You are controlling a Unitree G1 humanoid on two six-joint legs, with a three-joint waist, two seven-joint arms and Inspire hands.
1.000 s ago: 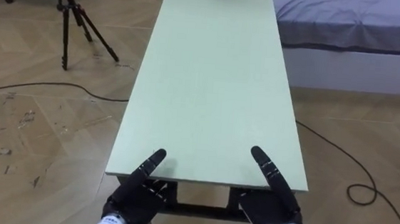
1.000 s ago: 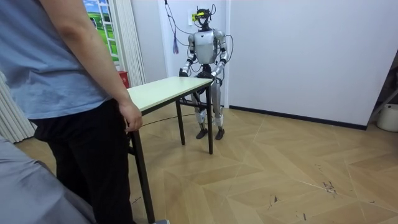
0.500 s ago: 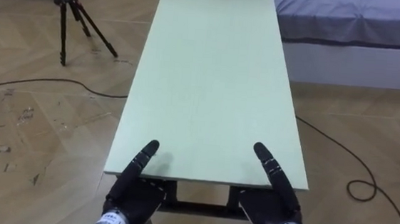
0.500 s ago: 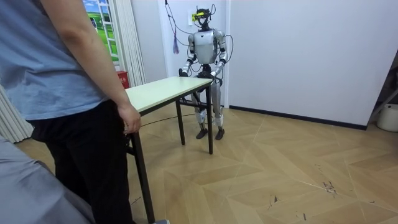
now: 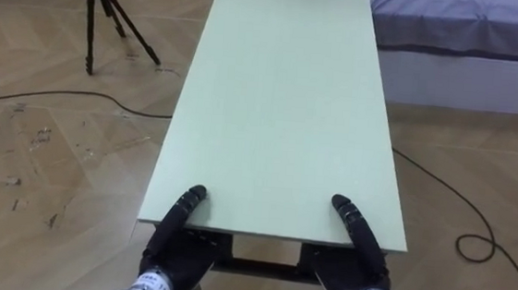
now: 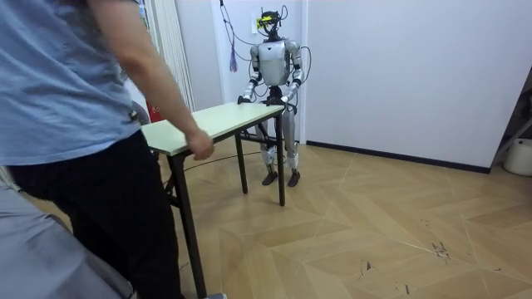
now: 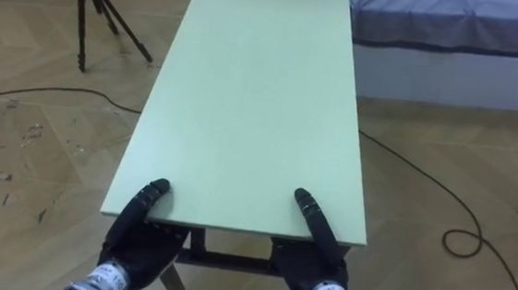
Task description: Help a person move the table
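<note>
Bed [image 5: 471, 41]: on the floor off the table's far right corner, clear of it.
Table [image 5: 281, 100]: pale green top on dark legs. Its long axis runs straight away from the robot to the person, and the near short edge lies across the robot's front.
Person [image 6: 75, 124]: stands at the far short end, body turned along the table.
Robot: stands at the opposite short end, near the white wall, facing down the table's length.
Tripod [image 5: 98, 12]: on the floor off the far left side, apart from the table.
Person's hand [image 6: 199, 146]: curled on the far end's edge.
Left hand [image 5: 175, 250]: at the near edge, just in from the left corner, palm below the top.
Right hand [image 5: 360, 269]: at the same edge, just in from the right corner, level with the left, so neither is nearer.
Thumb [image 5: 192, 200]: each hand lays one flat and straight on the top, pointing along the long axis.
Grip: the rest of each hand goes under the edge, so whether it is clamped cannot be told.
Next move, as a judgement: travel along the long axis, with both ends kept level.
</note>
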